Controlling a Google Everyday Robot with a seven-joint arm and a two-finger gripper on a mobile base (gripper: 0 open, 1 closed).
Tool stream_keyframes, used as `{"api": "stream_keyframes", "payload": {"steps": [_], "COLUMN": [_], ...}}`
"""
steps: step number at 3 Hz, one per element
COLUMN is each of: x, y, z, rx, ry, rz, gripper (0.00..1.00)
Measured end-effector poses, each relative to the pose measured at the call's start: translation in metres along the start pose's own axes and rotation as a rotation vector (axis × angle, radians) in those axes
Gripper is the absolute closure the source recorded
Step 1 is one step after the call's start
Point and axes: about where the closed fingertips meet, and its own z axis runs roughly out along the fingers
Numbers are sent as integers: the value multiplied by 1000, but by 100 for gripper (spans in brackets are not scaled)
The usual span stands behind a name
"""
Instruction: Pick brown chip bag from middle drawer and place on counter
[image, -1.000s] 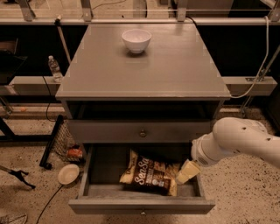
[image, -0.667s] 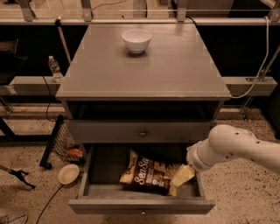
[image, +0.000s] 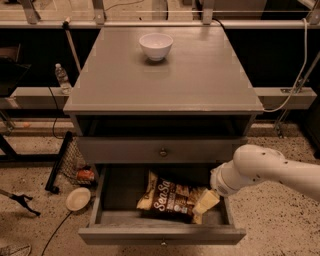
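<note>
Brown chip bag (image: 167, 197), just one, lies in the middle drawer (image: 160, 235), one gripper (image: 202, 204) at its end, grip state unclear.

The robot's arm (image: 272, 170) is smooth, glossy white, a rounded tube with small dark dots near its wrist joint; its pale yellow gripper (image: 205, 202) sits inside the middle drawer (image: 160, 234).

The white arm (image: 272, 169) is reaching in from the right edge of the camera view, sloping slightly up toward the left, its rounded wrist (image: 226, 181) bending downward and the gripper (image: 204, 203) (a pale yellowish piece) hanging just below it, low and right of centre, pointing down-left.
</note>
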Motion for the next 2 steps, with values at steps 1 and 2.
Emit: {"api": "stream_keyframes", "payload": {"steps": [1,2], "x": [-1,-5], "y": [-8,-16], "z": [21,47], "rx": [-26,-49], "ry": [-42,-118], "rz": [-12,-42], "gripper": [0,0]}}
